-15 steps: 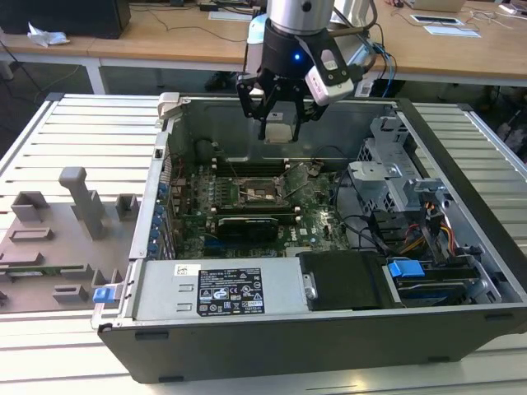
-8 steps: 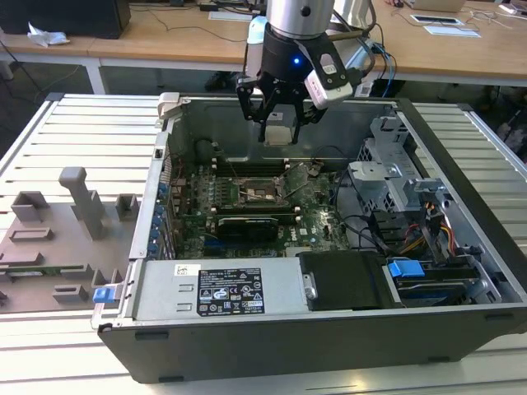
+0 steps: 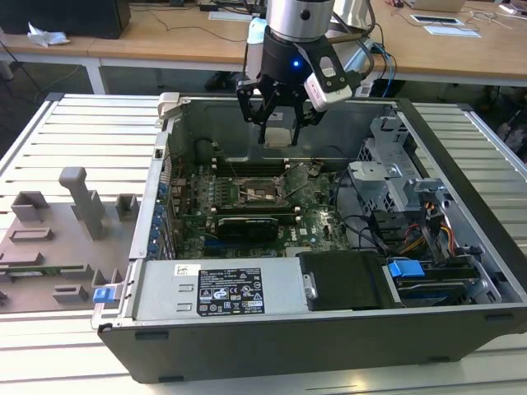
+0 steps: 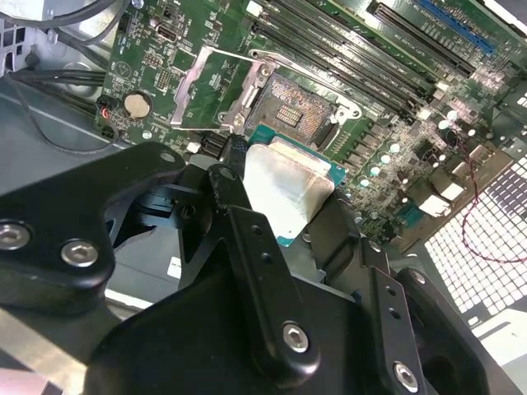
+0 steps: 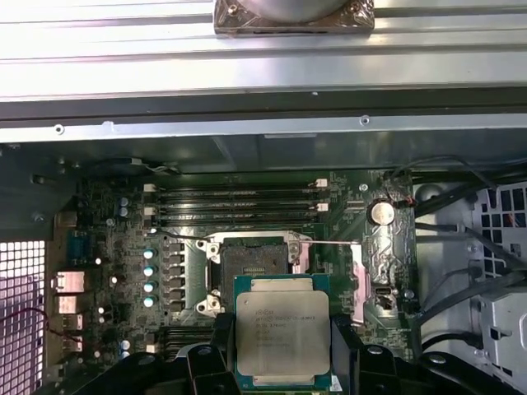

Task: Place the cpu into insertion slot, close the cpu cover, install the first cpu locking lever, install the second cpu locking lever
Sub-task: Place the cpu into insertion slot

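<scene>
My gripper (image 3: 278, 130) hangs over the open computer case, above the back of the green motherboard (image 3: 321, 226). It is shut on the cpu (image 3: 278, 137), a flat square chip with a silver-grey top. In both wrist views the cpu (image 5: 282, 329) (image 4: 284, 185) sits between the black fingers (image 5: 216, 350) (image 4: 229, 193), edges gripped. The insertion slot (image 5: 251, 262) (image 4: 298, 107) (image 3: 262, 194) lies bare below, its brownish contacts exposed. The cpu cover (image 4: 202, 86) (image 5: 375, 263) is swung open beside the slot. A thin locking lever (image 5: 329, 242) stands raised next to it.
Long memory slots (image 5: 235, 206) run beside the socket. A black card (image 3: 245, 226) lies in front of it in the exterior view. The power supply (image 3: 214, 288), drive cage (image 3: 395, 181) and cables (image 5: 461, 280) crowd the case. A grey fixture tray (image 3: 58, 239) sits outside at the exterior view's left.
</scene>
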`<act>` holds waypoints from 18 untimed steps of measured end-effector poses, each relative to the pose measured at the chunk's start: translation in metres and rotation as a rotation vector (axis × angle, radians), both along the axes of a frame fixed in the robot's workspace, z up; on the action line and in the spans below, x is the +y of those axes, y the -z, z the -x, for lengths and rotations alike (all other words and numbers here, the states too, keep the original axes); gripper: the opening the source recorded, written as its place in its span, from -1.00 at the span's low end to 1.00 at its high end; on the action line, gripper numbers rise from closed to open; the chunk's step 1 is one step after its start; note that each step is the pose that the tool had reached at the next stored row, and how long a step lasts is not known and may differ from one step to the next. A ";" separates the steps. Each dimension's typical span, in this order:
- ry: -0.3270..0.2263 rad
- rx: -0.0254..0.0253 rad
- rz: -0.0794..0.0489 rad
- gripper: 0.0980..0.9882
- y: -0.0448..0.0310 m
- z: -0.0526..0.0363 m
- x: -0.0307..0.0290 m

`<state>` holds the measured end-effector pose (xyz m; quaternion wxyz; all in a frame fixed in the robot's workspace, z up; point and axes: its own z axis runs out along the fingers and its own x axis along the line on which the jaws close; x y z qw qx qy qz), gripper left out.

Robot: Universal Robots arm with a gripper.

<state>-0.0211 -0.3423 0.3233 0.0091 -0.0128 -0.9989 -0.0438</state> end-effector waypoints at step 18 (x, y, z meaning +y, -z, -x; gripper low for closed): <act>0.000 0.0000 0.000 0.00 0.0149 0.0000 0.0000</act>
